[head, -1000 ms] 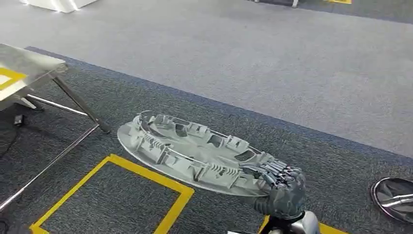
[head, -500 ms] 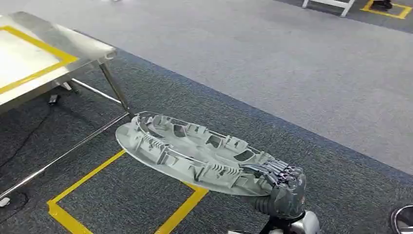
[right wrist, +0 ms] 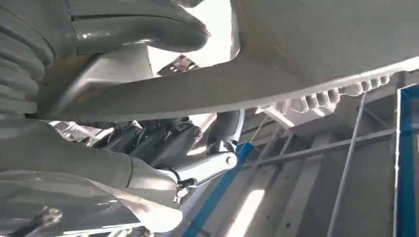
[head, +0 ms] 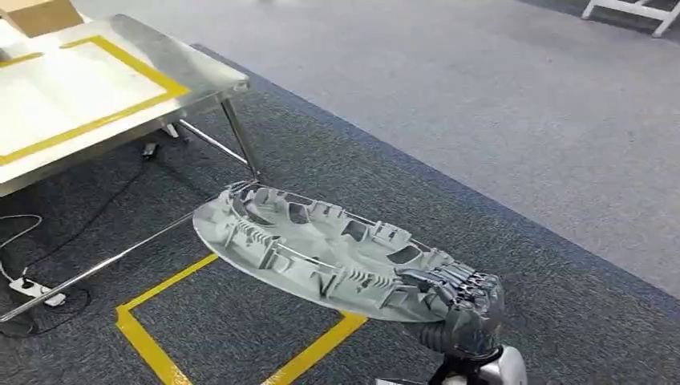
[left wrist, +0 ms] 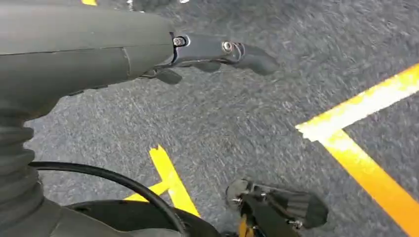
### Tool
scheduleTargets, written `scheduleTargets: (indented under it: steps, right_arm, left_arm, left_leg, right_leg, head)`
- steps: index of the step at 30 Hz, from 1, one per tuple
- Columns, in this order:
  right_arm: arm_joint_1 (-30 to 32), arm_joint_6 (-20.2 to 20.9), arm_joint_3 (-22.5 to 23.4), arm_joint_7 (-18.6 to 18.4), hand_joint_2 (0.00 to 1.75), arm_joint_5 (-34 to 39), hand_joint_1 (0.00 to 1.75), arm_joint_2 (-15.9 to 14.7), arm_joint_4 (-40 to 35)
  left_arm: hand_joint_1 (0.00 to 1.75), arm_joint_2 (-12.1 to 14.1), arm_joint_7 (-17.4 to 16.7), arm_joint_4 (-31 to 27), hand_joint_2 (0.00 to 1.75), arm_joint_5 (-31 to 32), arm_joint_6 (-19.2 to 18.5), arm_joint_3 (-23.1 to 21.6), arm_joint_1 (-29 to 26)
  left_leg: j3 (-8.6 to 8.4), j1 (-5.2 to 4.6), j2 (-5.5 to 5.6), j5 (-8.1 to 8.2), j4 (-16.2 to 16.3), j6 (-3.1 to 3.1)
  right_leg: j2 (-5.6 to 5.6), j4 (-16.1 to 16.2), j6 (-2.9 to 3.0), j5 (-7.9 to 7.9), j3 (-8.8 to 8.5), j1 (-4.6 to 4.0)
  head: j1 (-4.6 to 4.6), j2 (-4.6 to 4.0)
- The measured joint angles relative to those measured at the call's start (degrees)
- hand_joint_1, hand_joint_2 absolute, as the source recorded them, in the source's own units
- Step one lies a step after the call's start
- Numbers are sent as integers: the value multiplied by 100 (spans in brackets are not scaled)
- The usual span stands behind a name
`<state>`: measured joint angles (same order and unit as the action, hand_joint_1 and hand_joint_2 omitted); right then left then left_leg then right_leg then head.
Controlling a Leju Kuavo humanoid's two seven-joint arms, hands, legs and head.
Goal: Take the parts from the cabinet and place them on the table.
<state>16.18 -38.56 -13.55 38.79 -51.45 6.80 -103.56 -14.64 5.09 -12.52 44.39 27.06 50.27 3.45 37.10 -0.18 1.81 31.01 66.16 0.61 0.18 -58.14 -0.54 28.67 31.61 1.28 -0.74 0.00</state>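
A large flat grey plastic part (head: 321, 249) with ribs and cut-outs hangs level above the carpet, and my right hand (head: 461, 309) grips it at its near right end. In the right wrist view the part's pale underside (right wrist: 321, 64) spans the picture, with the thumb (right wrist: 138, 24) pressed against it. The metal table (head: 88, 88) with a yellow taped outline stands at the upper left, apart from the part. My left hand (left wrist: 217, 52) hangs over the carpet holding nothing, its fingers stretched out.
A cardboard box (head: 40, 14) sits on the table's far corner. Yellow floor tape (head: 144, 337) marks a square below the part. A power strip (head: 32, 290) and cables lie under the table. White frame legs (head: 633, 12) stand at the far right.
The whole view has shifted: the table has come further into view from the left and the floor tape has slid right. The part stays in my right hand as before.
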Motion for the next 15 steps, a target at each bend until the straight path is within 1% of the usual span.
scheduleTargets:
  steps: [1,2,3,4,5,6,7,8,9,10,12,13,14,15]
  right_arm:
    - [3,0,2,0,175,4,175,0,0]
    - [1,0,8,0,175,0,175,0,2]
    - [4,0,9,-2,175,0,175,0,2]
    - [7,0,9,0,175,0,175,0,2]
    - [4,0,9,0,175,2,175,2,2]
    - [3,0,6,0,175,2,175,2,2]
    - [2,0,6,0,175,0,175,4,2]
    - [4,0,9,0,175,0,175,7,2]
    - [2,0,13,0,175,4,175,7,2]
    - [-1,0,13,0,175,2,175,9,2]
    - [-7,0,17,0,175,-2,175,9,2]
    - [-11,0,17,0,175,-2,175,11,2]
    - [-12,0,17,2,175,-7,175,11,0]
    - [-9,0,17,7,175,0,175,9,2]
  left_arm:
    - [0,4,0,0,175,0,0,0,5]
    - [0,4,0,0,175,0,0,0,1]
    - [0,4,0,0,175,0,0,0,-7]
    - [0,9,0,0,175,0,0,0,-13]
    - [0,15,0,0,175,0,0,0,-15]
    - [0,15,0,0,175,0,0,0,-15]
    - [0,15,0,0,175,0,0,2,-14]
    - [0,13,0,0,175,0,-2,0,-5]
    - [0,11,2,0,175,0,-2,0,9]
    - [0,13,2,0,175,0,-2,0,1]
    - [0,15,0,0,175,0,-2,0,-16]
    - [0,13,2,0,175,0,-2,0,-16]
    - [0,11,2,0,175,0,0,2,-14]
    - [0,11,2,0,175,0,-2,2,7]
  left_leg:
    - [217,18,-68,206,455,24]
    - [425,33,-96,354,888,45]
    - [505,45,-105,346,1037,61]
    - [442,55,-110,201,919,67]
    - [283,57,-127,-27,587,61]
    - [21,55,-184,-303,66,41]
    - [-230,41,-352,-532,-434,7]
    - [-338,-38,-666,-425,-612,-40]
    - [-321,-61,-656,-437,-686,-100]
    - [-291,-63,-614,-435,-679,-114]
    - [-278,-65,-485,-430,-685,-185]
    - [-324,-5,-411,-464,-737,-235]
    - [-327,1,-363,-460,-739,-267]
    - [-321,3,-293,-463,-739,-309]
  right_leg:
    - [-76,0,11,11,-7,-8]
    - [-159,-2,18,23,-11,-11]
    - [-220,-2,16,34,-18,-12]
    - [-285,-3,11,47,-35,-12]
    - [-344,-3,3,64,-59,-12]
    - [-400,-3,-8,85,-97,-12]
    - [-452,-3,-21,112,-138,-13]
    - [-500,-1,-53,134,-133,-47]
    - [-538,-24,-87,152,-135,-73]
    - [-601,-17,-107,157,-146,-81]
    - [-729,12,-172,181,-196,-77]
    - [-655,-15,-225,250,-145,-45]
    - [-338,-177,-237,369,-115,-43]
    - [-147,-589,-238,585,73,-40]
  head:
    - [-2,0]
    - [0,0]
    - [0,0]
    - [0,0]
    - [2,0]
    - [0,0]
    - [2,0]
    - [0,0]
    - [13,0]
    - [-28,0]
    - [-22,0]
    - [-28,0]
    - [-50,0]
    - [-74,0]
